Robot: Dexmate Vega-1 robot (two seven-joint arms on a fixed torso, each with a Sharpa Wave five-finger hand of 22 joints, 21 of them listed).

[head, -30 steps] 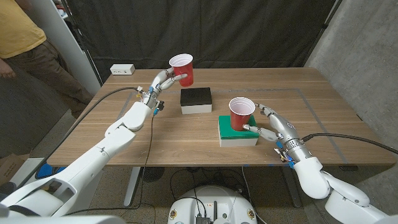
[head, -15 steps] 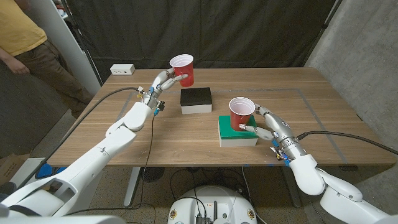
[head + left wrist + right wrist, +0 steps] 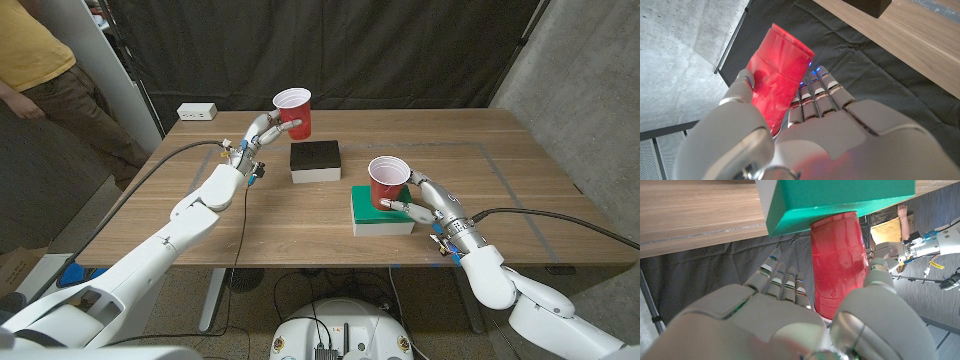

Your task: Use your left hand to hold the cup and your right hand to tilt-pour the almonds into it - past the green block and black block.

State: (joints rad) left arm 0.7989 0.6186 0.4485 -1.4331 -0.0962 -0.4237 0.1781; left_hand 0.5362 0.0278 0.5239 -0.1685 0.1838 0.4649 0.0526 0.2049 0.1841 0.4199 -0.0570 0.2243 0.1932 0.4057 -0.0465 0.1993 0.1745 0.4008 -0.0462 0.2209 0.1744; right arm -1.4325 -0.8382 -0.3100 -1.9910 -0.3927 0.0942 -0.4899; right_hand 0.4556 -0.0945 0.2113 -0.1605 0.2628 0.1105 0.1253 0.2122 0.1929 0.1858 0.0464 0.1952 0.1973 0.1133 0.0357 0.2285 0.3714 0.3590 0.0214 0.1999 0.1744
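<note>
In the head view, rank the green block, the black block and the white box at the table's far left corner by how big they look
1. Green block, largest.
2. Black block, though it sits farther from the camera, so the gap may be exaggerated.
3. White box, clearly smallest, though it is farthest away.

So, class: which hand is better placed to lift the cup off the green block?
The right hand: it's already around that cup on the green block; the left hand holds another cup.

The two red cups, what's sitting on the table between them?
In the head view, the black block sits between the cup in the left hand and the cup on the green block.
</note>
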